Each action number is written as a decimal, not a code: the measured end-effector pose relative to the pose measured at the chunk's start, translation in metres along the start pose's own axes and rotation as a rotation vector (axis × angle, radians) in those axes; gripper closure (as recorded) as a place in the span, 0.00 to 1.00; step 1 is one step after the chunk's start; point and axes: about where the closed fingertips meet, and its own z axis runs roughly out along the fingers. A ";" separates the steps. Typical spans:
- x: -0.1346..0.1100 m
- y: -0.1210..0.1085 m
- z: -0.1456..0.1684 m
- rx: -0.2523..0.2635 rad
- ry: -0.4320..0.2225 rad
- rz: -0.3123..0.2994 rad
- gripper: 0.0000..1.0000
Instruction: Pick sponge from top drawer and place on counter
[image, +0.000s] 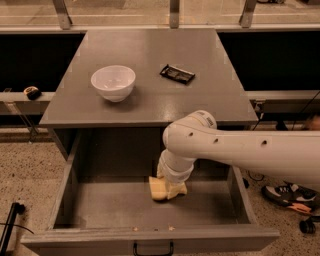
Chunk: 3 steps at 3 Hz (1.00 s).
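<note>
The top drawer (70, 200) is pulled open below the counter (150, 100). My white arm reaches in from the right, and my gripper (172, 186) is down at the drawer floor near its middle. A pale yellow sponge (156, 190) lies on the floor right at the gripper's tip, partly hidden under the wrist. I cannot separate the sponge's right part from the gripper's own yellow pads.
A white bowl (113, 82) stands on the counter's left half. A small black flat packet (177, 74) lies on the counter to the right of the bowl. The drawer's black handle (153, 249) is at the front edge. Shoes and cables lie on the floor at the right.
</note>
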 end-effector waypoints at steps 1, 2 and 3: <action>-0.008 0.005 -0.037 0.076 -0.007 0.000 1.00; -0.021 0.017 -0.106 0.145 0.055 -0.043 1.00; -0.030 0.018 -0.170 0.151 0.123 -0.102 1.00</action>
